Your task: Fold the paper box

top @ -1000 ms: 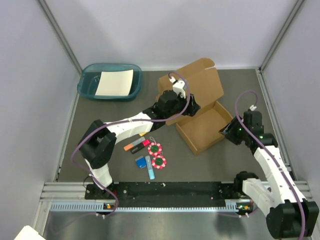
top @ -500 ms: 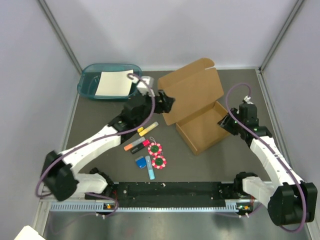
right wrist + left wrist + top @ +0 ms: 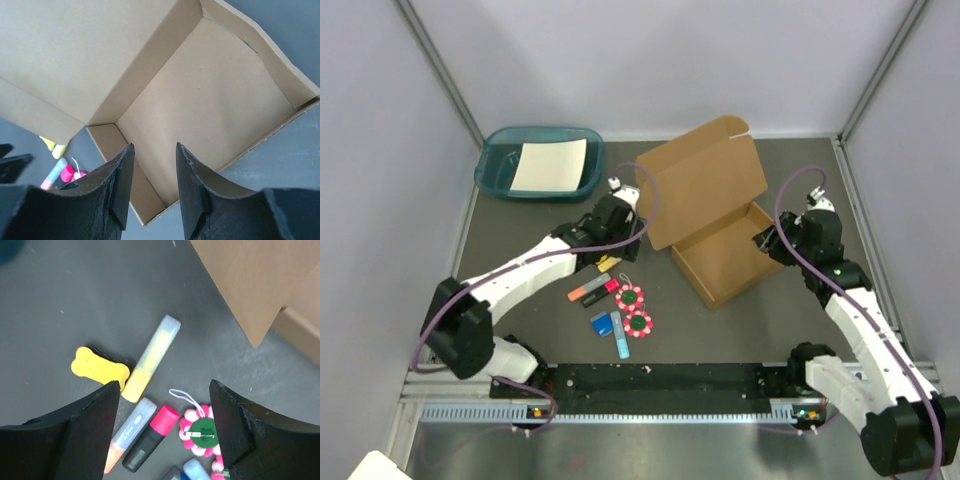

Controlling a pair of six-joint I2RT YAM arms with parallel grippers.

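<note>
Brown corrugated cardboard box (image 3: 725, 255) at 1 o'clock on counter (image 3: 740, 330), lid (image 3: 705, 190) half raised. Left pincer (image 3: 165, 387) wide, empty, at box's 9 o'clock; right pincer (image 3: 155, 147) narrow, empty, at 3 o'clock. Risk: unheld lid flops back; one-sided push slides box.

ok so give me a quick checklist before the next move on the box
1. left tool open, empty: ok
2. right tool jaws apart, nothing between them: ok
3. paper box walls up, inside bare: ok
4. lid folded shut: not ok, it stands open
5. yellow highlighter apart from the lid: ok
6. right tool clear of the paper box: cannot tell
</note>
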